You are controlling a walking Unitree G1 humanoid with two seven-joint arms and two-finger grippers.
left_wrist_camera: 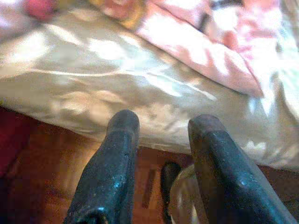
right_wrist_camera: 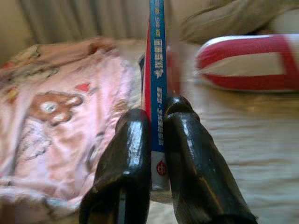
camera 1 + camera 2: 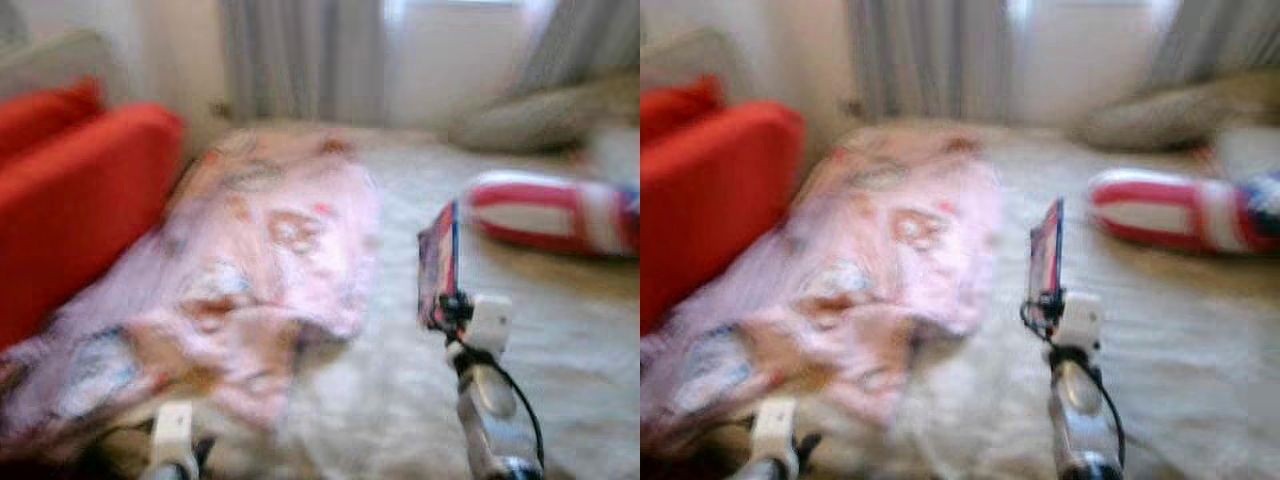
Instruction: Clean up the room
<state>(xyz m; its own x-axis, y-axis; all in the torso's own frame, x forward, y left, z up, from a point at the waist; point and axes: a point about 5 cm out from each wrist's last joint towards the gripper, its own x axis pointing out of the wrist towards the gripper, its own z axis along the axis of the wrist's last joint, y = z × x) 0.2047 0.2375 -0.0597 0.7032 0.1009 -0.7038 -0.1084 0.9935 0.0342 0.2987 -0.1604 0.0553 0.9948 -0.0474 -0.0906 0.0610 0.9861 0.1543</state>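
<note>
Right claw [image 2: 156, 140] pinches a thin, stiff blue-spined book [image 2: 156, 70] upright by its lower edge above the beige-sheeted bed [image 3: 400, 400], likely light but slippery; left claw [image 1: 161, 140] spread, idle.

I note bed [image 3: 400, 400] with pale cream sheet occupying most of view. Red sofa [image 3: 80, 190] just beside bed, on robot's left. Grey curtains [image 3: 300, 60] hang at far wall, bright window [image 3: 460, 40] between them, daylight washing in. Wooden floor [image 1: 42, 177] under bed edge. Head views blurred.
</note>
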